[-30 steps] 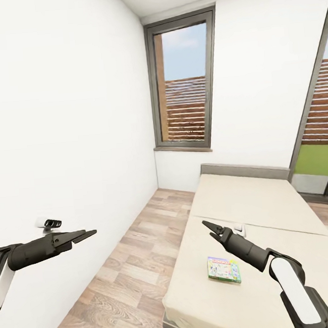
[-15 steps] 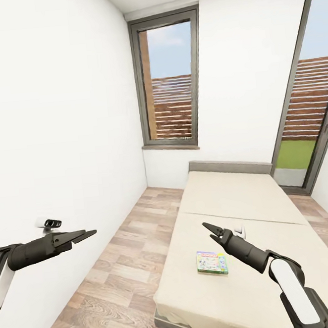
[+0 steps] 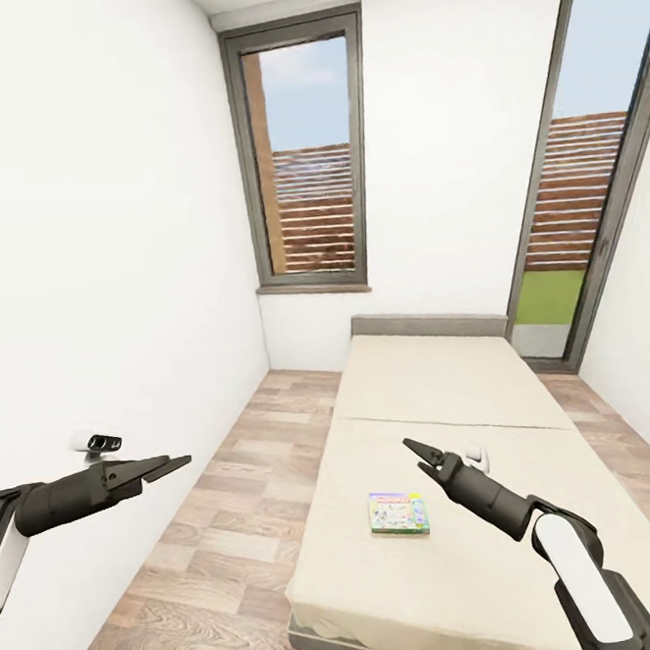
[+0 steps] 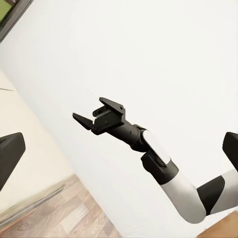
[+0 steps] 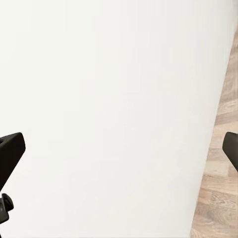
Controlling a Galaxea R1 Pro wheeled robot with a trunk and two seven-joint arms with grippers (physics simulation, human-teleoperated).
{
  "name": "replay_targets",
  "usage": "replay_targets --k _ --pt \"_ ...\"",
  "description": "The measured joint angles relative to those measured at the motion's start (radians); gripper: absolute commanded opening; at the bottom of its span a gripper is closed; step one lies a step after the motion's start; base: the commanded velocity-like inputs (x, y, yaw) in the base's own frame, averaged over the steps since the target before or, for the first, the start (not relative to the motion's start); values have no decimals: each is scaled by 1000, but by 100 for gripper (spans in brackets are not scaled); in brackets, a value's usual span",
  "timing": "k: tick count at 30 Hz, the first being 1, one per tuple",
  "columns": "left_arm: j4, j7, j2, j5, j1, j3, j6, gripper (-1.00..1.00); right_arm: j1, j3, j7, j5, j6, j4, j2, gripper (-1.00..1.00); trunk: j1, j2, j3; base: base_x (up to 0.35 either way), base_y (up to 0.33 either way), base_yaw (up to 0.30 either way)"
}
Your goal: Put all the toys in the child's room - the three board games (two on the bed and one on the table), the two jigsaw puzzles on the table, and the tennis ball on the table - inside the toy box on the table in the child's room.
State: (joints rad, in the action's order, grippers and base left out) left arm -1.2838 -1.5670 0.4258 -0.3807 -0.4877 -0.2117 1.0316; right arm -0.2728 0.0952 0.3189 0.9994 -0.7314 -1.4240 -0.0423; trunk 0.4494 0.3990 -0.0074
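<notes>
A green-and-white board game (image 3: 399, 512) lies flat on the beige bed (image 3: 439, 394), near its left edge. Behind my right gripper (image 3: 411, 446) is the small white camera mounted on that arm's wrist. That gripper hovers above the bed, just right of the game, open and empty; the left wrist view shows the right gripper (image 4: 91, 116) with its fingers apart. My left gripper (image 3: 170, 465) is open and empty over the floor by the left wall. The toy box, table, jigsaw puzzles and tennis ball are out of view.
A white wall (image 3: 91, 237) runs close along my left, with my left arm's small white wrist camera in front of it. Wood-plank floor (image 3: 225, 531) lies between wall and bed. A tall window (image 3: 300, 155) and a glass door (image 3: 571, 205) are at the far end.
The camera has turned right and pulled back: bed, window and board game sit further left in the picture and more of the glass door shows. Both arms keep their pose.
</notes>
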Motion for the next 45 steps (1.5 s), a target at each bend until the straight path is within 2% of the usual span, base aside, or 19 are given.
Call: replay_targets --k 8,25,39,45 --pt "0 0 -1 0 0 0 0 100 1 0 0 -1 1 0 -2 100 0 -1 -8 186 132 -150" --pt "0 0 -1 0 0 0 -2 100 0 -1 1 -2 10 0 -1 100 0 -1 -10 243 185 -30" --pt "0 0 -1 0 0 0 -1 100 1 -1 1 -2 10 0 0 100 0 -1 -10 242 183 -246" --pt "0 0 -1 0 0 0 -2 100 1 -2 0 -2 10 -1 0 100 0 -1 -10 87 49 -261"
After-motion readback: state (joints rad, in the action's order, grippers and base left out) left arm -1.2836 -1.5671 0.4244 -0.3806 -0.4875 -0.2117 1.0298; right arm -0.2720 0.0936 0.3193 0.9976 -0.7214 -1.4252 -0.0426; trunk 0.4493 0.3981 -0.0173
